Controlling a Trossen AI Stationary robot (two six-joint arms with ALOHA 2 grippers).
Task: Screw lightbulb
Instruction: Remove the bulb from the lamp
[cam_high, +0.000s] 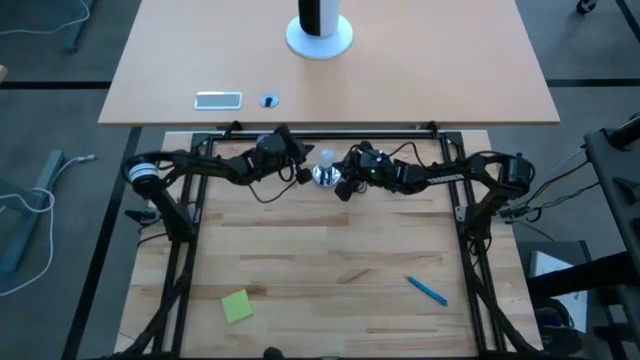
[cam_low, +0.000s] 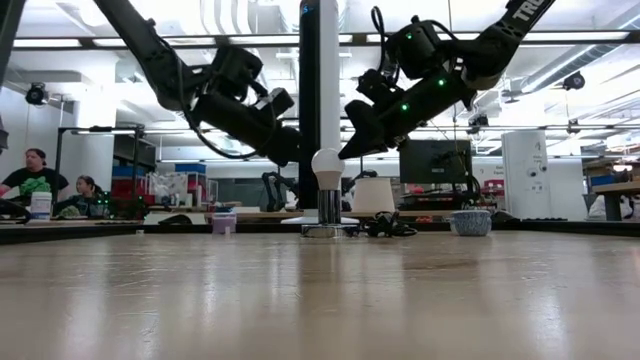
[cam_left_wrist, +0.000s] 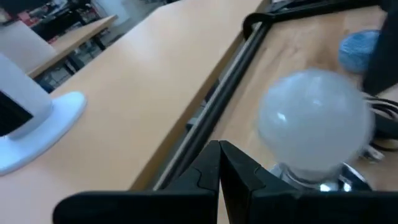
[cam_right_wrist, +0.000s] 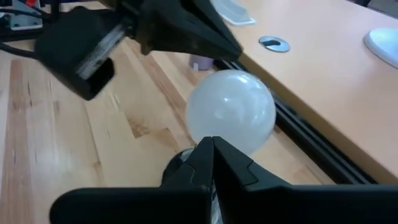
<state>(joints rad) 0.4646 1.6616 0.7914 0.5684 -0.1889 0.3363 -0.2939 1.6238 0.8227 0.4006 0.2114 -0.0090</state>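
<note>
The white frosted lightbulb (cam_high: 326, 158) stands upright, base down, in the shiny silver socket (cam_high: 324, 177) at the far middle of the table; the low view shows the bulb (cam_low: 327, 168) on the socket (cam_low: 328, 208). My left gripper (cam_high: 301, 173) is shut just left of the bulb and slightly above it (cam_low: 288, 152). My right gripper (cam_high: 345, 186) is shut just right of the bulb, on its near side (cam_low: 348, 150). Both wrist views show the bulb (cam_left_wrist: 314, 124) (cam_right_wrist: 231, 109) close beyond shut fingers. Neither gripper plainly touches it.
A blue pen (cam_high: 427, 291) and a green sticky note (cam_high: 237, 306) lie near the front edge. Beyond the table's far rail stands a desk with a white lamp base (cam_high: 320, 38), a small grey cable grommet (cam_high: 268, 100) and a flat white piece (cam_high: 218, 99). People sit far off (cam_low: 35, 180).
</note>
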